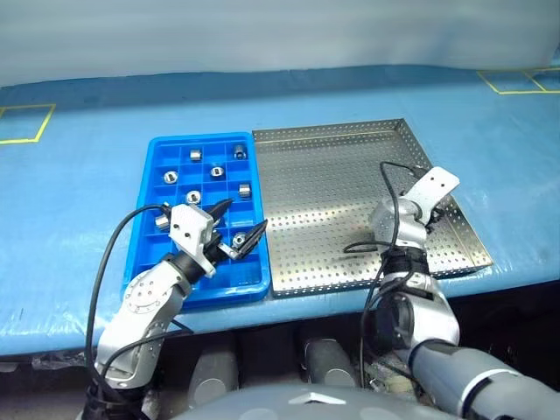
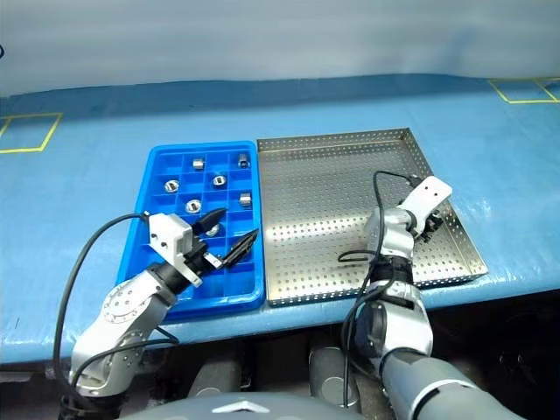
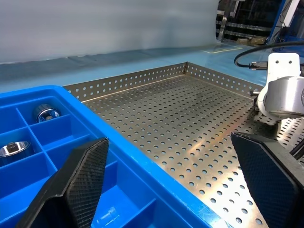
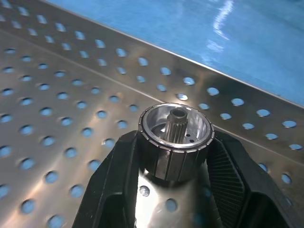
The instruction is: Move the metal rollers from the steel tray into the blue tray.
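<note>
The steel tray (image 1: 332, 201) lies on the blue tabletop, with the blue tray (image 1: 144, 236) against its left side. Several metal rollers (image 1: 195, 156) rest in separate compartments of the blue tray. In the right wrist view one more roller (image 4: 175, 128) stands upright near the steel tray's right rim, and my right gripper (image 4: 175, 145) is shut on it, a black finger (image 4: 121, 175) pressed to each side. My left gripper (image 1: 245, 216) hovers open and empty over the blue tray's near right corner, pointing toward the steel tray.
Yellow tape squares (image 1: 24, 122) mark the blue tabletop at the far left and far right (image 1: 525, 80). A pale wall (image 1: 262, 35) closes off the back. Both trays lie close to the table's front edge (image 1: 289, 306).
</note>
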You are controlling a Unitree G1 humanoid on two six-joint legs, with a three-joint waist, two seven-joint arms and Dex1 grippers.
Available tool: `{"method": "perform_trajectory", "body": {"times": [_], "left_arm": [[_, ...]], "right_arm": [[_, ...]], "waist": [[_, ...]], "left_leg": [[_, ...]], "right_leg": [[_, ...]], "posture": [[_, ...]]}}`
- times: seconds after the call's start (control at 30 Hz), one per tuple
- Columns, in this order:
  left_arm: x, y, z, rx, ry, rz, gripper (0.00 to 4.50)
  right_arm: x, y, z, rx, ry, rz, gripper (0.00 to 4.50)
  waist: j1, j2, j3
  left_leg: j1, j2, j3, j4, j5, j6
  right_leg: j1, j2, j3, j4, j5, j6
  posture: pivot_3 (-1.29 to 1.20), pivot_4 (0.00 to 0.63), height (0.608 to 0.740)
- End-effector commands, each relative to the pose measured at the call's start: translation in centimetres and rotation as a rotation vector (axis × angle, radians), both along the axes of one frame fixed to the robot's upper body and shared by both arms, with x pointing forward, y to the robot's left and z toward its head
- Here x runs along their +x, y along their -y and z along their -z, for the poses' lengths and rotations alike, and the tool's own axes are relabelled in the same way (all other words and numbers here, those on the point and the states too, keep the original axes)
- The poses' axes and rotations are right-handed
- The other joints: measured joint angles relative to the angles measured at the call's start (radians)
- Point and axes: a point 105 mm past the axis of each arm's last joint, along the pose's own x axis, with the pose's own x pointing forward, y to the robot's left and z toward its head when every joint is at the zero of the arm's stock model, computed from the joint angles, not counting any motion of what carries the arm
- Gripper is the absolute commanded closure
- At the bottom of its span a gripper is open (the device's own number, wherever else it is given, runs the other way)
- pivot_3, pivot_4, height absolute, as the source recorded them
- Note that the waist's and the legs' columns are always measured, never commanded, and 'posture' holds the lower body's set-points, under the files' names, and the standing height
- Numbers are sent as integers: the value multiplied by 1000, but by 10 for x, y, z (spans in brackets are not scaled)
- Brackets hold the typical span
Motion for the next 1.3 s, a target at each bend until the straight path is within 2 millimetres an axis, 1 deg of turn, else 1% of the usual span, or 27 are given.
{"method": "perform_trajectory", "body": {"times": [0.03, 0.07, 0.1, 0.17, 0.2, 0.23, 0.3, 0.33, 0.37, 0.43, 0.5, 0.57, 0.67, 0.73, 0.83, 0.9, 1.1, 1.23, 1.3], "left_arm": [[-2, -7, -11, -2, 54, -39, 0], [-2, -10, -11, 2, 60, -62, 0], [-2, -12, -12, 3, 64, -76, 0], [-3, -19, -13, 16, 85, -119, 0], [-5, -23, -13, 29, 91, -135, 0], [-9, -29, -11, 63, 102, -164, 0], [-15, -36, -9, 109, 117, -193, 0], [-20, -40, -9, 117, 111, -195, 0], [-27, -44, -9, 121, 104, -192, 0], [-38, -53, -9, 133, 99, -195, 0], [-51, -67, -8, 168, 87, -225, 0], [-61, -76, -7, 192, 74, -239, 0], [-71, -80, -6, 203, 60, -235, 0], [-80, -80, -2, 200, 29, -234, 0], [-88, -78, 2, 202, 0, -235, 0], [-90, -77, 4, 200, -8, -237, 0], [-87, -74, 5, 190, -5, -226, 0], [-82, -70, 4, 182, 3, -201, 0], [-79, -67, 4, 179, 10, -179, 0]], "right_arm": [[17, -45, -64, -133, 180, -360, 2783], [17, -69, -78, -163, 203, -533, 2783], [14, -84, -85, -178, 209, -643, 2783], [2, -119, -103, -267, 228, -918, 2783], [-5, -136, -108, -285, 223, -1063, 2783], [-16, -155, -109, -261, 206, -1222, 2783], [-30, -176, -108, -225, 169, -1402, 2783], [-37, -188, -107, -207, 151, -1491, 2783], [-44, -199, -105, -190, 132, -1569, 2783], [-52, -216, -101, -142, 115, -1671, 2783], [-60, -239, -93, -59, 88, -1768, 2783], [-68, -258, -85, -12, 56, -1853, 2783], [-79, -276, -77, 29, 11, -1941, 2783], [-97, -295, -68, 77, -40, -2057, 2783], [-112, -305, -58, 108, -95, -2136, 2783], [-119, -306, -49, 123, -150, -2161, 2783], [-132, -300, -37, 201, -233, -2193, 2783], [-139, -292, -22, 206, -313, -2176, 2783], [-140, -287, -15, 211, -346, -2155, 2041]], "waist": [[2, 2, 1], [0, 2, 1], [3, 3, 1], [6, 3, 1], [11, 2, 1], [13, 2, 1], [16, 2, 1], [19, 1, 1], [21, 1, 2], [26, 0, 2], [29, -2, 3], [34, -3, 4], [57, -4, 4], [69, -6, 5], [82, -9, 6], [93, -9, 6], [105, -9, 6], [109, -9, 5], [109, -9, 5]], "left_leg": [[0, 0, 0, 0, 0, 0], [0, 0, 0, 0, 0, 0], [0, 1, 0, 0, 0, 0], [-1, 1, 0, -1, 0, 0], [0, 1, 0, -1, 0, 0], [-1, 1, -1, 0, 0, 0], [0, 1, -1, -1, 0, 0], [0, 1, -1, -1, 0, 0], [0, 1, -1, -1, 0, 0], [0, 2, 0, 0, 0, 0], [0, 2, 1, 0, 0, 0], [0, 4, 0, 0, 0, 0], [0, 3, 1, 0, 0, 0], [-1, 3, 0, 0, 0, 0], [-2, 5, 0, 0, -1, -1], [-3, 5, 1, 0, -1, -1], [-2, 7, 0, 0, -1, -2], [-2, 8, 1, 0, -2, -3], [-2, 7, 1, 0, -3, -3]], "right_leg": [[0, 0, 0, 0, 0, 0], [-1, 0, 0, 0, 0, 0], [-1, 0, 0, 0, 0, 0], [-1, 0, -1, 0, 0, 0], [-1, 0, -1, 0, -1, -1], [-1, 0, -2, 0, -2, -4], [-1, 0, -2, 0, -3, -5], [-1, 0, -2, 0, -3, -5], [-1, 0, -2, 0, -4, -5], [-1, -1, -2, 0, -4, -6], [-2, -1, -3, 0, -4, -6], [-3, -1, -3, 0, -4, -6], [-3, -2, -4, 0, -4, -6], [-3, -3, -5, -1, -5, -6], [-4, -5, -5, -2, -5, -6], [-4, -5, -5, -2, -5, -6], [-7, -5, -7, -3, -5, -6], [-7, -4, -8, -4, -5, -6], [-5, -3, -8, -5, -5, -7]], "posture": [[16, 150, 740], [20, 150, 740], [24, 150, 740], [34, 150, 740], [47, 150, 740], [58, 150, 740], [68, 150, 740], [82, 150, 740], [82, 150, 740], [107, 150, 740], [135, 150, 740], [166, 150, 740], [185, 150, 740], [217, 150, 740], [236, 150, 740], [244, 150, 740], [231, 150, 740], [202, 150, 740], [188, 150, 740]]}}
